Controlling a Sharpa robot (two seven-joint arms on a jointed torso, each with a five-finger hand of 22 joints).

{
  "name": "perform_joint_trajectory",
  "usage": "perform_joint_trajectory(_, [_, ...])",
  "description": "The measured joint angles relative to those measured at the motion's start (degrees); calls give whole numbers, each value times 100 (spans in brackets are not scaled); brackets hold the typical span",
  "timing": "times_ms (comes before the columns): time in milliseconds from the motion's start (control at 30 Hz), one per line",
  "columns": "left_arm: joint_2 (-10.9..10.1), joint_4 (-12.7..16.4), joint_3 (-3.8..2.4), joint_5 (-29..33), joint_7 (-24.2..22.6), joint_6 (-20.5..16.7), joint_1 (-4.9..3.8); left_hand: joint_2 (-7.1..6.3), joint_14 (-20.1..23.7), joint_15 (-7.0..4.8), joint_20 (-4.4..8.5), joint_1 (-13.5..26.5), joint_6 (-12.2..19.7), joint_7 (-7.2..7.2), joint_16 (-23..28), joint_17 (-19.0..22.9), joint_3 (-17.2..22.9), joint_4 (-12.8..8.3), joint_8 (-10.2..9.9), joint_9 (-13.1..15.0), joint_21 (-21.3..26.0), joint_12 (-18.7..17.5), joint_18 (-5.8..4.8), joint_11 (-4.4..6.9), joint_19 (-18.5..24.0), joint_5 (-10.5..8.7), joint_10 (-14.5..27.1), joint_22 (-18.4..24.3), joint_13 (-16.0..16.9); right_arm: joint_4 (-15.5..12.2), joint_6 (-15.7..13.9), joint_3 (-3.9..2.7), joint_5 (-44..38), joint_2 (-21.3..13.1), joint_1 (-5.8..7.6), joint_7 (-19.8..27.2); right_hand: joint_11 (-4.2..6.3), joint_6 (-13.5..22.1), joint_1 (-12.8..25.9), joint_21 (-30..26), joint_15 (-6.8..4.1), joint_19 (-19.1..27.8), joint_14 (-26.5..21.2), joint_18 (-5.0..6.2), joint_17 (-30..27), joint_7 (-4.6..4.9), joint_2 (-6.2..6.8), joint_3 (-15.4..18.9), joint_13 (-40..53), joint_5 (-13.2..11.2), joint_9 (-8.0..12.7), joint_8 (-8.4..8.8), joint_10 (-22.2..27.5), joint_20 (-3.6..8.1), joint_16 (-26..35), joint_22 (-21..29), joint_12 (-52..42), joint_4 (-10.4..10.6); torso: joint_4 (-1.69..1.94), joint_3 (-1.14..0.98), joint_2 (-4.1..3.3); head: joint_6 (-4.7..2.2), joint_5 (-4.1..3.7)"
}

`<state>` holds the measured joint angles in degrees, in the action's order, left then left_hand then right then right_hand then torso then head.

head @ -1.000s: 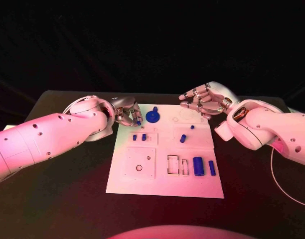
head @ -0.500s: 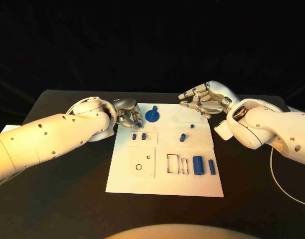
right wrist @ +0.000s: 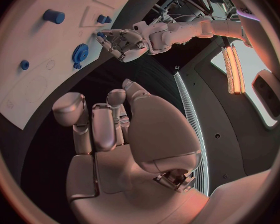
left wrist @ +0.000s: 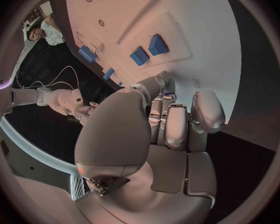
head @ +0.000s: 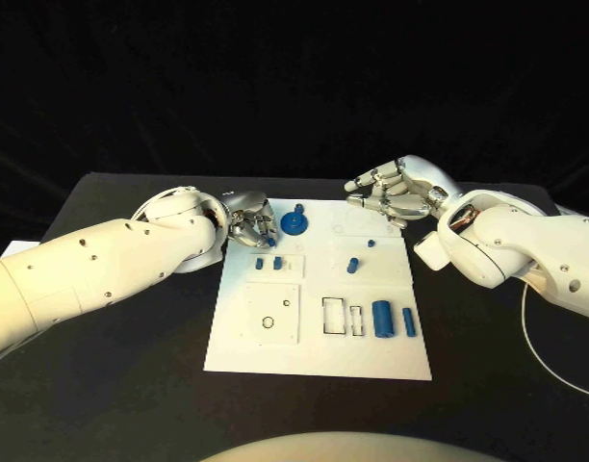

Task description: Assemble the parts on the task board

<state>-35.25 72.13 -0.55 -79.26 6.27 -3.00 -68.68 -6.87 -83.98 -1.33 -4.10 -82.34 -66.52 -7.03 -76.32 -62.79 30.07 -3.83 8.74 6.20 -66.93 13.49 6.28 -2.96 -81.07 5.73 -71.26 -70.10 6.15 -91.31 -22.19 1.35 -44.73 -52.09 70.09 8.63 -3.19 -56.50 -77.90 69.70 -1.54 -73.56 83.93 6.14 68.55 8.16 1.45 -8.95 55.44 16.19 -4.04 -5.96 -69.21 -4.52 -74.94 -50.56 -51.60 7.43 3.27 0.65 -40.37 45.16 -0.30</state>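
Observation:
The white task board lies in the middle of the black table. A blue gear stands near its far edge. Below it lie two small blue parts, and a blue peg stands right of them. Two blue cylinders lie right of the empty near slots. My left hand is over the board's far left corner, fingers curled, and seems to pinch a small blue part at its fingertips. My right hand hovers at the far right corner, fingers curled in on nothing.
A thin pale cable loops on the table right of the board. The board's left half has a square plate with a small hole. Black table shows on both sides of the board.
My left hand has edged a little toward the two small blue parts. The right hand and the parts on the board stay as they were.

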Motion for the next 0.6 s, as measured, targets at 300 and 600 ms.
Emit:
perform_joint_trajectory(300, [32,-5,1,-81,-2,-11,6,-1,0,0,0,-1,1,0,0,0,0,0,-14,-4,0,0,0,0,0,0,0,0,5,-1,1,0,0,0,0,0,0,0,0,0,0,0,0,0,0,0,0,0,0,0,0,0,0,0,0,0,0,0,0,3,0,4,-9])
perform_joint_trajectory(600, [82,-46,4,-158,31,13,12,-13,0,0,-21,44,1,1,0,34,-34,1,-20,-5,45,-39,0,0,21,-23,0,40,23,-2,3,0,-1,-3,0,0,0,0,0,0,0,0,0,0,0,0,0,0,0,0,0,0,0,0,0,0,0,0,1,3,0,7,-13])
